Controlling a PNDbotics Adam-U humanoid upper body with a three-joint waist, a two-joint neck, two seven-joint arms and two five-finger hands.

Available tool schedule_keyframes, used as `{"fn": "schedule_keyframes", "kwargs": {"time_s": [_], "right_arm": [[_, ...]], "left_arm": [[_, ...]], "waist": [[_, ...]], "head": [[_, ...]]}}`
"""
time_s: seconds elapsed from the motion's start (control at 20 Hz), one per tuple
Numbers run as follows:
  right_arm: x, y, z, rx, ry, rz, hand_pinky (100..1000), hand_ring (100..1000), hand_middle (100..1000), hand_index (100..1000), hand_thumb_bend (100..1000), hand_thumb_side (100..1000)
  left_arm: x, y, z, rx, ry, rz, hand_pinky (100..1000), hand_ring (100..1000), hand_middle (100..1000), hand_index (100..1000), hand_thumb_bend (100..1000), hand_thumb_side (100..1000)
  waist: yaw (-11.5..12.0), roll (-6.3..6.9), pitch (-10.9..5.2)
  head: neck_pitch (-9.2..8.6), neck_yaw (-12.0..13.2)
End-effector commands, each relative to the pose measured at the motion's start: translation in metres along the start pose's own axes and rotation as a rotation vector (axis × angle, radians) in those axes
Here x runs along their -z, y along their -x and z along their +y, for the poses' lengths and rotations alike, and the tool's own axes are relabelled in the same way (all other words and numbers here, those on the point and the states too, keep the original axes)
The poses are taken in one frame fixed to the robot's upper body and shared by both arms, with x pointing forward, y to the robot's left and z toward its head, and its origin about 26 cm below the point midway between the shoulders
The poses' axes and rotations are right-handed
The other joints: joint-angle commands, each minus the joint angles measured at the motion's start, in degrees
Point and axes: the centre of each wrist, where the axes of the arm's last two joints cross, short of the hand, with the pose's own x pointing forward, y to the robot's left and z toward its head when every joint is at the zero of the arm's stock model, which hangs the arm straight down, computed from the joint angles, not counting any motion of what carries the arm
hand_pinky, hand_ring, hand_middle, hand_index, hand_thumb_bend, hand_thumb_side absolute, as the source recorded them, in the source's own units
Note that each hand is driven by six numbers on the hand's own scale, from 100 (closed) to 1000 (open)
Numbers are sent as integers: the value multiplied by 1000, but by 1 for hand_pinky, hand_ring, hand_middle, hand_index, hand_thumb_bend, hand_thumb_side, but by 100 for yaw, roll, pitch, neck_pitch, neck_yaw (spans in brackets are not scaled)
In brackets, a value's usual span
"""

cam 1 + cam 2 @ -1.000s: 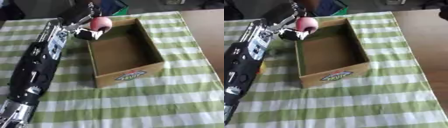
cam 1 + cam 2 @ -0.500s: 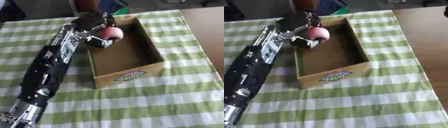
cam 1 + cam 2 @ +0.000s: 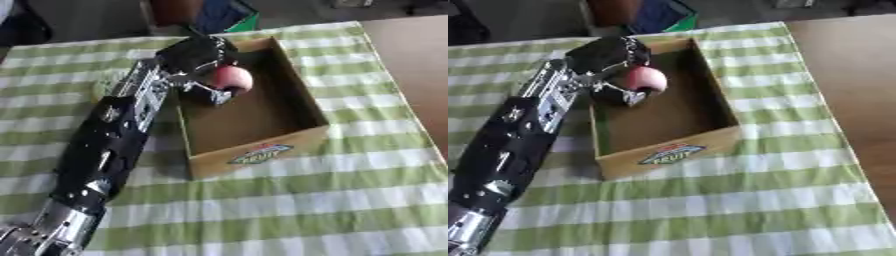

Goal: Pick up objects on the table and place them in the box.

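Note:
My left hand [image 3: 203, 59] reaches from the lower left over the far left part of the cardboard box [image 3: 262, 152], its fingers curled round a pink and pale round fruit [image 3: 231, 78]. The fruit hangs inside the box's opening, above the brown bottom, near the left wall. The box stands open on the green and white checked cloth, a fruit label on its near wall. The bottom of the box shows nothing else in it. My right hand shows in neither view.
A pale round thing [image 3: 98, 90] lies on the cloth left of my forearm, partly hidden. A bare brown tabletop [image 3: 411, 60] borders the cloth on the right. Dark, blue and green things [image 3: 219, 14] stand beyond the far edge.
My left hand has carried the fruit from above the box's far left corner rightward and down into the box's opening. The camera view has shifted slightly.

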Motion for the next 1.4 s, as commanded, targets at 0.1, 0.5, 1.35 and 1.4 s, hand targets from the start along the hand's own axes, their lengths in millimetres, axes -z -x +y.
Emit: {"fn": "schedule_keyframes", "kwargs": {"time_s": [0.1, 0.5, 1.35, 1.4], "right_arm": [[5, -6, 3, 13, -6, -23, 785, 698, 485, 831, 100, 901], [4, -6, 3, 19, 2, -17, 786, 698, 484, 831, 100, 891], [-1, -5, -1, 2, 22, 1, 788, 699, 483, 832, 100, 868], [-1, -5, -3, -5, 25, 3, 789, 699, 482, 832, 100, 867]], "left_arm": [[1, 3, 13, 81, 61, -16, 493, 724, 657, 824, 100, 508], [0, 2, 15, 143, 137, -7, 670, 874, 826, 947, 629, 1000], [-23, 12, 49, 118, -184, 168, 677, 879, 823, 931, 534, 996], [-29, 15, 54, 123, -214, 186, 671, 873, 816, 927, 519, 994]], "waist": [[-6, -21, -166], [-7, -17, -173], [148, -19, -226], [180, -15, -236]], "head": [[-38, -5], [-17, -13], [91, -117], [113, -163]]}}
